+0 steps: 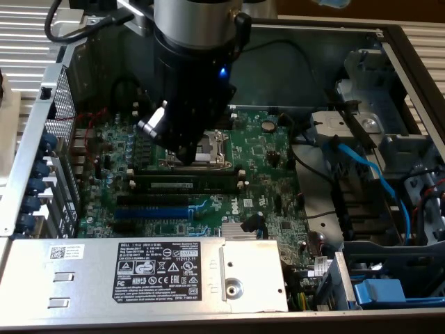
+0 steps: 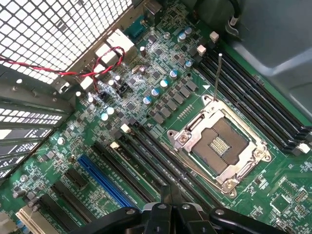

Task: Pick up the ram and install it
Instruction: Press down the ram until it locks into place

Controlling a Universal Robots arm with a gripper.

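The ram (image 1: pixel 184 185), a long green stick with a pale label strip, sits lengthwise in one of the black memory slots (image 1: pixel 182 178) on the green motherboard (image 1: pixel 268 149), just in front of the CPU socket (image 1: pixel 212 147). My gripper (image 1: pixel 189 157) hangs from the black arm directly above that area. In the wrist view the gripper (image 2: pixel 170 191) is shut, its two fingers pressed together with nothing visible between them. The tips are over the row of black memory slots (image 2: pixel 146 156) beside the CPU socket (image 2: pixel 222 146). Whether the tips touch the ram I cannot tell.
A blue expansion slot (image 1: pixel 151 212) lies in front of the memory slots. The silver power supply (image 1: pixel 139 271) fills the near side of the case. Blue cables (image 1: pixel 368 174) and drive brackets are at the exterior view's right. Red wires (image 2: pixel 97 68) run along the perforated case wall (image 2: pixel 58 29).
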